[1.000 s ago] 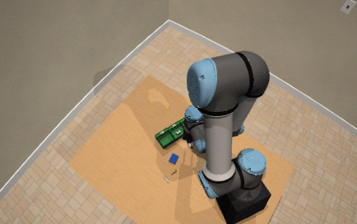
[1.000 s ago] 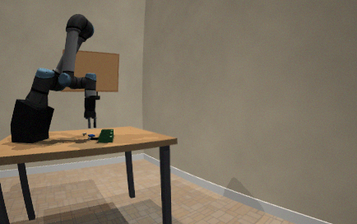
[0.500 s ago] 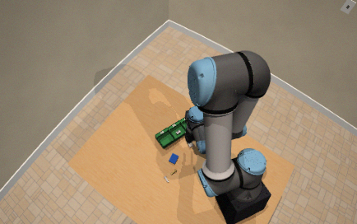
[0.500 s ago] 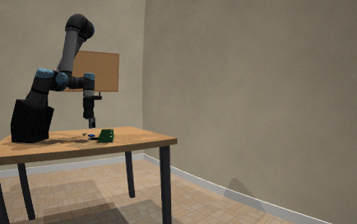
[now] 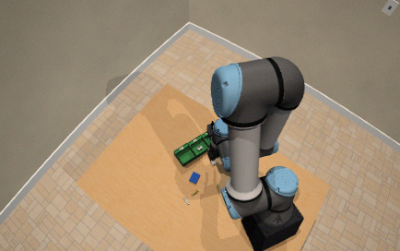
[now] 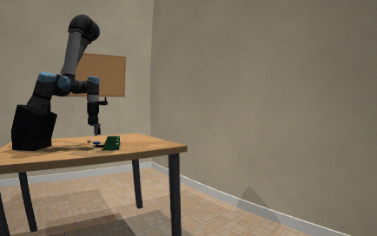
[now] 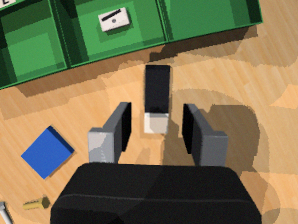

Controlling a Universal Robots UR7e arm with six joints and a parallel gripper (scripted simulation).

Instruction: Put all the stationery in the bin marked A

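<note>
You have one sharpener [image 5: 199, 148] [image 7: 114, 20] in the middle of three green compartments [image 5: 183, 157] [image 6: 112, 143] [image 7: 116, 42]; their letters are cut off or unreadable up close. One black-and-white block [image 7: 157, 91] lies on the table [image 5: 138, 152] [image 6: 148, 146] [image 7: 90, 117], below your spread, empty gripper [image 5: 213, 158] [image 6: 97, 132] [image 7: 157, 118]. Count one blue block [image 5: 194, 178] [image 6: 96, 142] [image 7: 48, 152], one brass piece [image 5: 195, 193] [image 7: 36, 203], one grey piece [image 5: 186, 200] [image 7: 5, 212], cropped in the wrist view.

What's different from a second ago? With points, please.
The black pincer [image 5: 213, 156] [image 6: 97, 133] [image 7: 157, 118] has turned and shifted slightly toward the robot's base. It's open, with nothing taken or released. The green compartmented bin [image 5: 194, 157] [image 6: 112, 143] [image 7: 116, 53] and flat blue square block [image 5: 194, 178] [image 6: 96, 142] [image 7: 47, 152] look unmoved.
</note>
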